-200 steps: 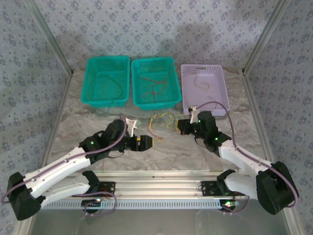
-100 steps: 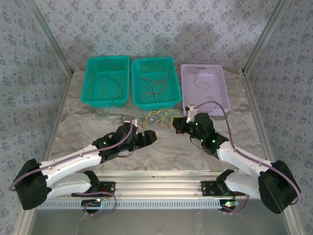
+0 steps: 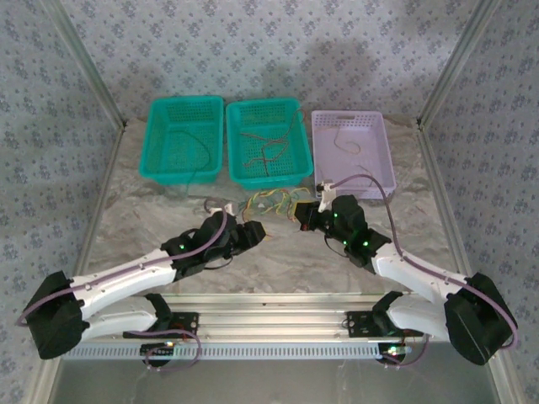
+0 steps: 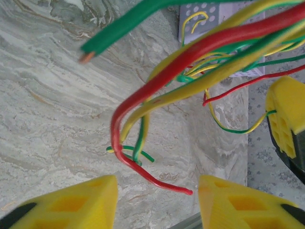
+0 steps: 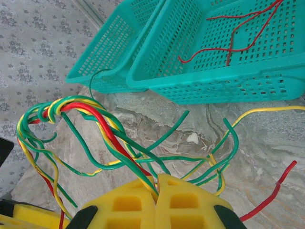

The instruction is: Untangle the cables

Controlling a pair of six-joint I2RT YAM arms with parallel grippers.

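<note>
One knot of green, yellow and red cables [image 3: 271,202] — strands too tangled to count. Right gripper [image 5: 156,180] clamps them; left gripper [image 4: 157,193] gapes.

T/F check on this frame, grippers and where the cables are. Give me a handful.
1. The right gripper is shut on the cables. True.
2. The left gripper is clamped tight. False: its fingers stand apart with a gap between them.
3. The middle teal basket has loose wires in it. True.
4. The lavender basket sits left of the teal ones. False: it is the rightmost basket.
5. The tangled bundle lies inside a basket. False: it is held up off the table, in front of the baskets, between the two grippers.
</note>
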